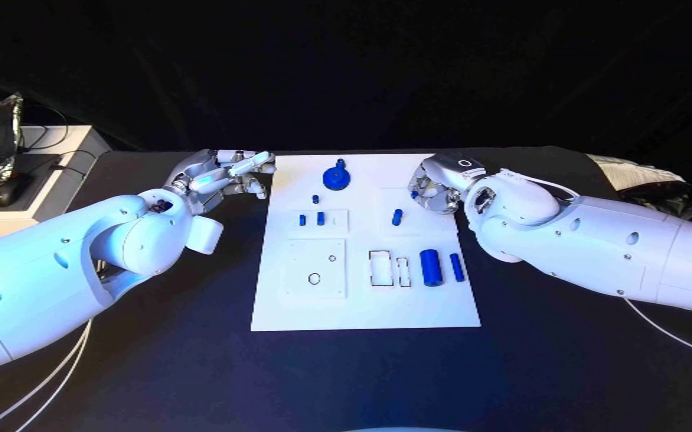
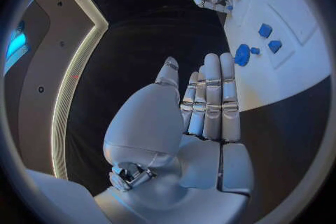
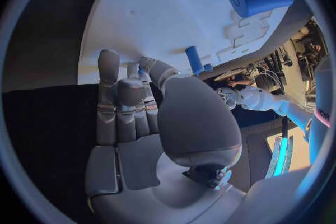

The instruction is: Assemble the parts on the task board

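Note:
The white task board (image 1: pixel 361 292) lies in the middle of the black table. On it are a round blue part (image 1: pixel 338 179) at the far end, small blue pegs (image 1: pixel 312 219) in a raised block, another peg (image 1: pixel 397 217) and two blue cylinders (image 1: pixel 430 268) near the right edge. My left hand (image 1: pixel 231 174) hovers just off the board's far left corner, fingers straight and side by side (image 2: pixel 209 103), holding nothing. My right hand (image 1: pixel 437 190) is over the board's far right edge, fingers curled (image 3: pixel 129 112) and empty, close to a small blue peg (image 3: pixel 195 59).
A flat white block with a hole (image 1: pixel 315 274) and a slotted white block (image 1: pixel 382 267) sit on the board's near half. Grey equipment with cables (image 1: pixel 29 167) stands off the table's far left. Bare black table lies on both sides of the board.

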Tool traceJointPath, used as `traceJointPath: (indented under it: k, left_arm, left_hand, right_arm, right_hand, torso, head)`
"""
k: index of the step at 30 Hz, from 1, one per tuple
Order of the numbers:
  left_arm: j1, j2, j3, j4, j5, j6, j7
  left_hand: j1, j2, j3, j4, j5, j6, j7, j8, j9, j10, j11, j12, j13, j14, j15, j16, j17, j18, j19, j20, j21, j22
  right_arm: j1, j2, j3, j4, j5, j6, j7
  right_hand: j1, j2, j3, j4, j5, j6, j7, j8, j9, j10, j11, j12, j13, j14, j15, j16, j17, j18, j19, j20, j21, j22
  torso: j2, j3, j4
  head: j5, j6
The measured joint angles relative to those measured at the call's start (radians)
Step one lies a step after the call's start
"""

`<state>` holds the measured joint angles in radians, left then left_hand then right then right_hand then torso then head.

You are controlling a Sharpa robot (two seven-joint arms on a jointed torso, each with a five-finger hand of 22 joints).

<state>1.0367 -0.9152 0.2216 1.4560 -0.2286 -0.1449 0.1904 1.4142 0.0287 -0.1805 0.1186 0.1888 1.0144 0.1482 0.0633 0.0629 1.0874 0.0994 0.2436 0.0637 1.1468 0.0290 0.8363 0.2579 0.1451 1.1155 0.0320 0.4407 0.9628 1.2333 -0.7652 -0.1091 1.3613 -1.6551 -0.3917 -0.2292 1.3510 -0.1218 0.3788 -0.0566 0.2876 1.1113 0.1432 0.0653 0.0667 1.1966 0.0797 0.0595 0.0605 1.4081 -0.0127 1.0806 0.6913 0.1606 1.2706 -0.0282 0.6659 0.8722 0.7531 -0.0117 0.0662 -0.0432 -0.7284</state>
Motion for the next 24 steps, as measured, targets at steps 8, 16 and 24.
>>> traceJointPath:
  k: [8,16,24]
  left_arm:
    - [-0.001,0.000,0.000,0.003,-0.010,0.000,0.000]
    - [-0.001,0.000,0.000,0.003,-0.015,0.000,-0.001]
    - [-0.001,-0.001,0.000,0.002,-0.016,0.000,-0.002]
  left_hand:
    - [0.004,0.004,-0.003,-0.003,0.000,0.000,0.000,0.000,0.000,-0.003,0.003,0.000,0.000,-0.002,0.002,-0.008,-0.011,0.000,0.000,0.000,-0.018,-0.009]
    - [0.008,0.008,-0.005,-0.005,0.000,0.000,0.000,0.000,0.000,-0.003,0.003,0.000,0.000,-0.002,0.002,-0.012,-0.015,0.000,0.000,0.000,-0.021,-0.013]
    - [0.012,0.012,-0.001,-0.010,0.000,0.000,0.000,0.000,0.000,-0.003,0.003,0.000,0.000,-0.002,0.002,-0.017,-0.017,0.000,0.000,0.000,-0.025,-0.016]
  right_arm:
    - [-0.001,0.008,0.002,-0.010,0.007,0.000,0.000]
    - [-0.001,0.011,0.003,-0.012,0.020,-0.001,0.000]
    - [-0.001,0.013,0.003,-0.015,0.059,-0.006,0.002]
  right_hand:
    - [-0.009,0.009,0.007,-0.007,-0.004,0.013,-0.003,0.000,0.000,0.011,-0.004,0.004,-0.001,0.000,0.000,0.005,0.003,-0.013,0.012,-0.002,-0.026,0.050]
    - [-0.005,0.029,0.001,-0.013,-0.005,0.049,-0.016,0.000,0.002,0.050,-0.015,0.001,-0.002,0.003,-0.008,0.012,0.012,-0.013,0.021,-0.008,-0.031,0.087]
    - [-0.002,0.079,-0.031,-0.039,0.001,0.092,-0.028,-0.007,0.004,0.072,-0.011,-0.005,-0.001,0.005,-0.020,0.021,0.027,-0.021,0.032,-0.019,-0.031,0.146]
  torso:
    - [0.000,0.0001,0.0005]
    - [0.000,-0.0005,0.0006]
    - [0.000,-0.0012,0.0006]
  head:
    - [0.000,-0.005]
    - [0.000,-0.007]
    - [-0.001,-0.010]
